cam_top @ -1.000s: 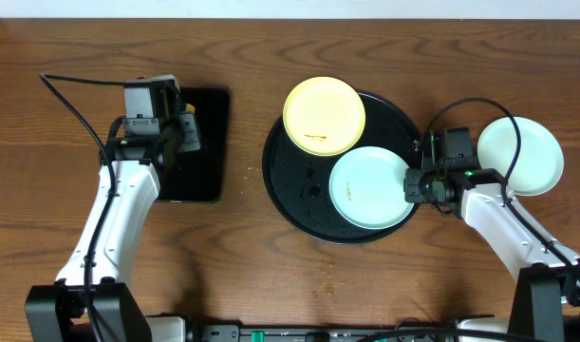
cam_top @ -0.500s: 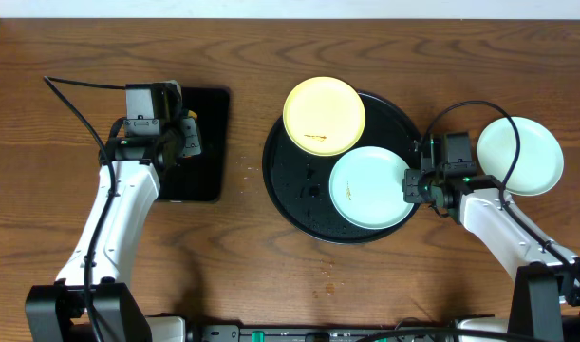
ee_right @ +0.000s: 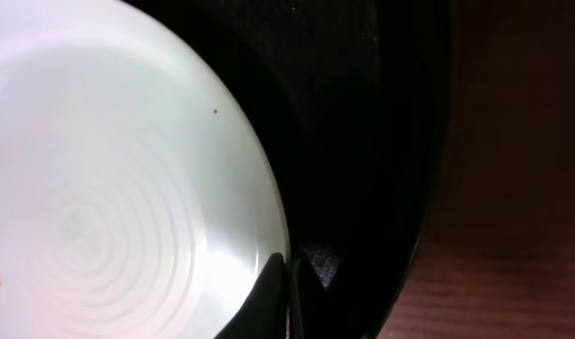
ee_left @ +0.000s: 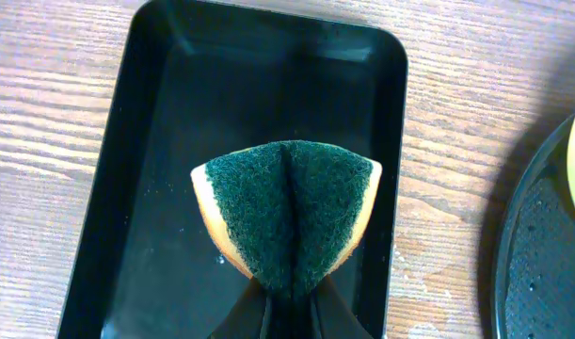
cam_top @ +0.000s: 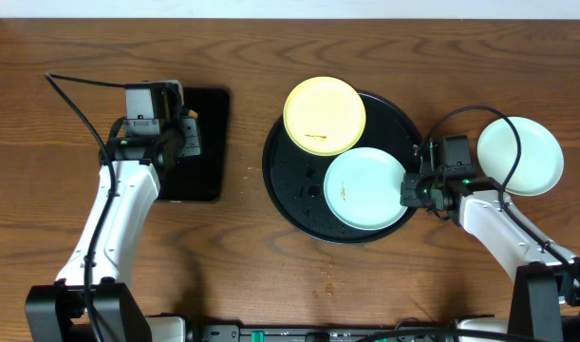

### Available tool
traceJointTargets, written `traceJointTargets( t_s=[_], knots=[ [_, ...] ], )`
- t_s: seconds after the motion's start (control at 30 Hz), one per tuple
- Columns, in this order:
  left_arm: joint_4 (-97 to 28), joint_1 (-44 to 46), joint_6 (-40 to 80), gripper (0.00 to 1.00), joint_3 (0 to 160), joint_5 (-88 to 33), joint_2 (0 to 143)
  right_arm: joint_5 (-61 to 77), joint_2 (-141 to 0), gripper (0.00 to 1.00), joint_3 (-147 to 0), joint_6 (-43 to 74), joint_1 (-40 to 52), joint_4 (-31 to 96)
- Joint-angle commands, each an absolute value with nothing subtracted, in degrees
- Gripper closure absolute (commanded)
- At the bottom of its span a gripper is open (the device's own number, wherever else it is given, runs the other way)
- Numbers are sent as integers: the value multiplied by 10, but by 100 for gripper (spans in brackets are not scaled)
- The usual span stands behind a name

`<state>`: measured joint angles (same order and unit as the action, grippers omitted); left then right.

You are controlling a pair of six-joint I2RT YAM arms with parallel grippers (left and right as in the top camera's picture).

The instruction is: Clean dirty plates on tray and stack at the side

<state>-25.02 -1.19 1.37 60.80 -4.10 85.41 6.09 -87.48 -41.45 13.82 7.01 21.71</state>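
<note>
Overhead: pale mint-white round plate [cam_top: 364,188] lies on the large round black tray [cam_top: 291,185], just beside the pale yellow round plate [cam_top: 324,115]. A second mint plate [cam_top: 520,155] sits off-tray, right.

Right gripper [ee_right: 285,282]: jaws nearly closed, apparently pinching the first plate's rim.

Left gripper [ee_left: 285,299]: clamped on a folded green-and-yellow sponge [ee_left: 287,202] over the rectangular black tray [ee_left: 118,188].

Risk: the thin edge grip may slip.

The pinch shows in the right wrist and overhead views.
</note>
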Motion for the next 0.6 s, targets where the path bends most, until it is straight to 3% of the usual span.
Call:
traceJointTargets(
  t_s=[0.0, 0.07, 0.13, 0.37, 0.57],
  knots=[
    [-246, -13, 0, 93, 606, -35, 853, 74, -876, 93, -407, 171, 76, 225],
    [-246, -13, 0, 93, 606, -35, 853, 58, -876, 72, -407, 166, 76, 218],
    [-246, -13, 0, 93, 606, -35, 853, 47, -876, 63, -407, 156, 76, 205],
    [-248, -13, 0, 93, 604, -58, 853, 51, -887, 67, -399, 145, 76, 170],
    [-242, -13, -15, 92, 603, -58, 854, 84, -894, 84, -397, 145, 76, 165]
  ],
)
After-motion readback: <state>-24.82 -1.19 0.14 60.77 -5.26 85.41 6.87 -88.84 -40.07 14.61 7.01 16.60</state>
